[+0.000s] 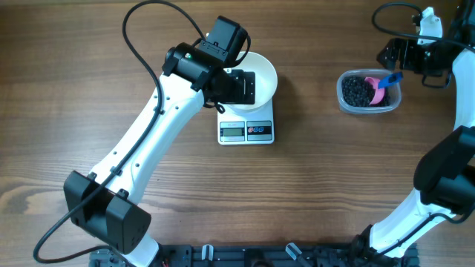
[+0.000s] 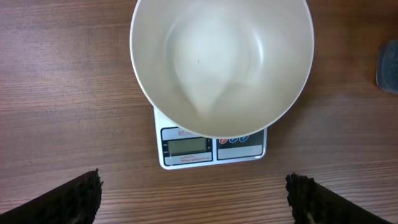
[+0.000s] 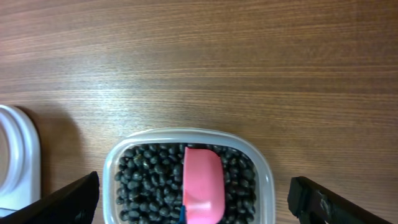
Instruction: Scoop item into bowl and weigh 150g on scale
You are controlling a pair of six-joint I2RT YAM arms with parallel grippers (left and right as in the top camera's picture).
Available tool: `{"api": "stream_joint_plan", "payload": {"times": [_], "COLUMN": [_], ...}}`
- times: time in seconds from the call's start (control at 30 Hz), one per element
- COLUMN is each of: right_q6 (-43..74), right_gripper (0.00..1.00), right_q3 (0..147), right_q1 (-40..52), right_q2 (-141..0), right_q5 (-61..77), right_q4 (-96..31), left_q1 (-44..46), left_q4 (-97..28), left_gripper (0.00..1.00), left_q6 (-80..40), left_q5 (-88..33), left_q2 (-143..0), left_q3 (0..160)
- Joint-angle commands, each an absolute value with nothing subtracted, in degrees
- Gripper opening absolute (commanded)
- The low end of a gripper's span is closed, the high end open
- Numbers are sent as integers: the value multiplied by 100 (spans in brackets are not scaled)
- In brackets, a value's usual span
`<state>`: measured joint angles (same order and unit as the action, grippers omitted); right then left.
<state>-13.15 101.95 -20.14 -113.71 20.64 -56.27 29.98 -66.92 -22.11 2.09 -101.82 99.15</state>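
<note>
1. You see your left gripper point(image 2: 194, 190) released: its 2 fingers stand wide apart with nothing between them.
2. It hangs above the near edge of the bowl point(image 2: 221, 62), and in the overhead view the arm's wrist covers the bowl's left part.
3. The bowl sits on the scale point(image 2: 211, 146), and its rim overhangs the top of the scale's front panel. Its inside shows plain white.
4. The scale rests on the wooden table point(image 1: 334, 178), left of centre, with its grey display and 3 coloured buttons facing you. You cannot read the digits.
5. Your right gripper point(image 3: 193, 190) is also released. Its 2 fingers sit far apart at the lower corners of the wrist view and touch nothing.
6. Below that gripper you see the beans point(image 3: 143, 186), a dark loose heap filling a clear plastic tub point(image 3: 264, 180). The tub stands on the table well to the right of the scale.
7. A pink scoop point(image 3: 202, 183) lies on top of the beans inside the tub, clear of both fingers. In the overhead view a blue part of it pokes over the tub's far right rim.
8. A white rounded object point(image 3: 15, 155) shows at the left edge of the right wrist view. You cannot tell what it is.
</note>
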Motion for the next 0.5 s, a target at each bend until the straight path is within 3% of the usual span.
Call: {"api": "stream_joint_plan", "payload": {"times": [0.0,0.27,0.47], "right_q6": [-1332,-1332,-1334], "right_gripper": [100,100,100], "right_q3": [10311,10311,10311], "right_q1": [-1990,-1990,-1990], "right_q2": [-11476,-11476,-11476], "right_q5": [1905,1905,1905], "right_q4": [-5586,-5249,-5137], "left_q1": [3022,3179,4088], "left_q4": [-6799,-6932,-7393], "left_gripper": [100,100,100], "left_q6": [-2163,-1483,-1221], "left_q5": [244,211,-82], "left_q2": [-10256,-10259,-10280], "left_q3": [9854,9845,9815]}}
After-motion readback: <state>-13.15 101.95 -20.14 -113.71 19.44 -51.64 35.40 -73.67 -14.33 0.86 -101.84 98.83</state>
